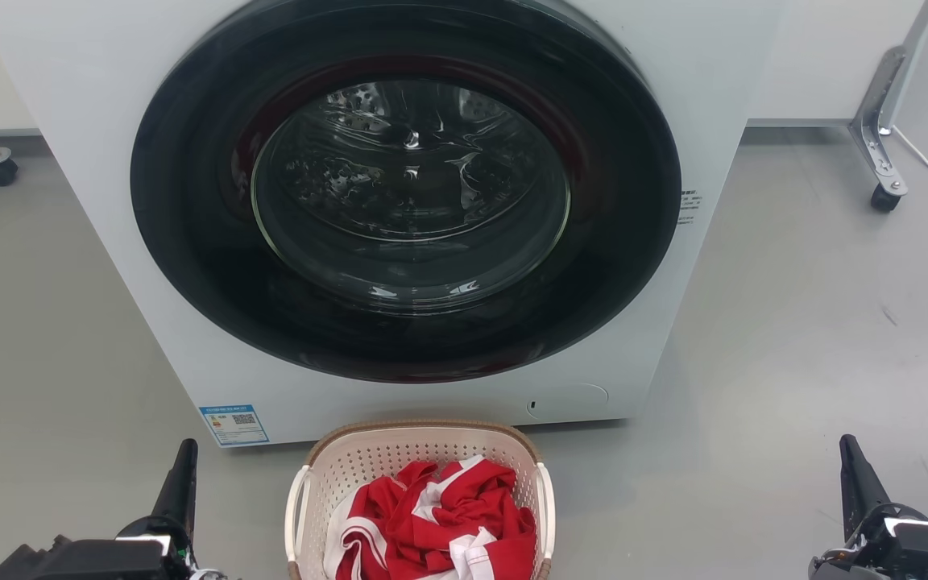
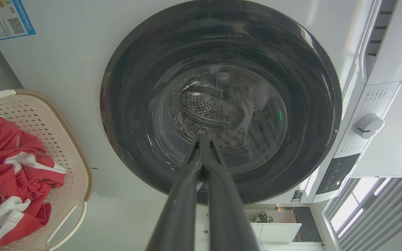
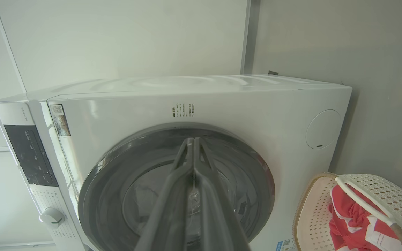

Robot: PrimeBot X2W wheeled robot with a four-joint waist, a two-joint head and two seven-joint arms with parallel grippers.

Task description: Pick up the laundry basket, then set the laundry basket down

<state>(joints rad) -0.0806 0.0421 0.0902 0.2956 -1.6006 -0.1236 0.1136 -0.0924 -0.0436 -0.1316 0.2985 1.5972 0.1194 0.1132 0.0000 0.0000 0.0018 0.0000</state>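
Left pincer (image 1: pixel 186 451), right pincer (image 1: pixel 849 447), both pressed together, either side of laundry basket (image 1: pixel 420 429) on grey floor (image 1: pixel 794 362) before white washer (image 1: pixel 109 80).

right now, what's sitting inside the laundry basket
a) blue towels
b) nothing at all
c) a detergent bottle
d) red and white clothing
d: the laundry basket, on the floor in front of the washer, holds a crumpled red and white garment piled against its perforated walls.
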